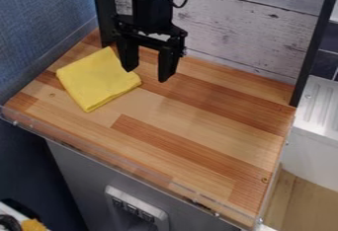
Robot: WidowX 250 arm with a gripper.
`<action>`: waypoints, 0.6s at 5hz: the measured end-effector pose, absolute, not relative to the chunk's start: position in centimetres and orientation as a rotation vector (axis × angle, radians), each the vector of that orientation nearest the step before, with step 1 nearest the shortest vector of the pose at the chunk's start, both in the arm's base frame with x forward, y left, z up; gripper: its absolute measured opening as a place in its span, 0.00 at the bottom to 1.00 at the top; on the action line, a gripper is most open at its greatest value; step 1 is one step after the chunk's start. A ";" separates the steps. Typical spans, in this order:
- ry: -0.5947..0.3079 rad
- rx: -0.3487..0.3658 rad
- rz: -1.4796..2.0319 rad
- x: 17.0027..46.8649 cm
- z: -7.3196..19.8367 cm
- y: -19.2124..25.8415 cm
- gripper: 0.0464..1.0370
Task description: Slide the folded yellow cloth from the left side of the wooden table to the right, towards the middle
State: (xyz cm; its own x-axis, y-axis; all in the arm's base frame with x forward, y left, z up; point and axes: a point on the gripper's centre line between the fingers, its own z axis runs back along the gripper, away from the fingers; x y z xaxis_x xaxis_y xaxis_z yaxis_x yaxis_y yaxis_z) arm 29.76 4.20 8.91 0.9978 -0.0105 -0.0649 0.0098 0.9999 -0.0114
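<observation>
I have my black gripper (pixel 148 73) open and empty above the wooden counter's (pixel 198 126) far left part; the yellow cloth (pixel 96 79) lies folded, ungripped, just beside it.

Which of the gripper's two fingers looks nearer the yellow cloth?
The picture-left finger: it overlaps the yellow cloth in this view, while the other finger shows against the wooden counter.

Wooden counter (pixel 191 121), whitewashed plank wall (pixel 234 35) behind.
</observation>
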 end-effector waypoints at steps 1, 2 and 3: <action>0.061 -0.015 -0.038 29.8 8.8 4.7 0.96; 0.052 -0.021 -0.077 30.0 8.7 6.3 0.96; 0.029 -0.020 -0.115 30.3 8.6 8.4 0.96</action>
